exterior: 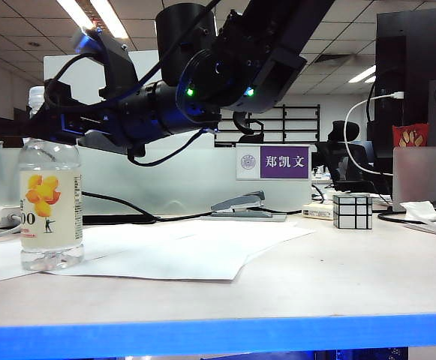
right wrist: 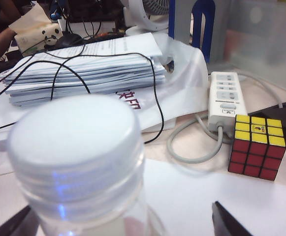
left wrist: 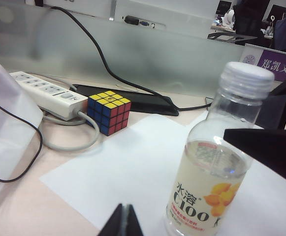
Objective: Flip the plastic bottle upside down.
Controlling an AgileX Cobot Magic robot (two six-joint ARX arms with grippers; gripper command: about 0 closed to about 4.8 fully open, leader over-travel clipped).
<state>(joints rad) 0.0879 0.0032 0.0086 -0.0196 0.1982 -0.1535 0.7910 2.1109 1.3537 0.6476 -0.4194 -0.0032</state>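
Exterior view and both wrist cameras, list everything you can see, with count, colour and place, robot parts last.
plastic bottle: one, clear, white cap, upright on table's left
paper sheets: several, white, mid-table
colour cube: one, multicoloured, beside power strip
silver cube: one, mirrored, right rear
power strip: one, white, left rear
stapler: one, grey, centre rear
name sign: one, purple and white, on partition
paper stack: one, white, left of power strip
left gripper: shut, apart from bottle
right gripper: open, fingers either side of bottle neck

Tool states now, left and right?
Left tool: shut, empty, back from the plastic bottle.
Right tool: open, fingers either side of the bottle's neck, not gripping.
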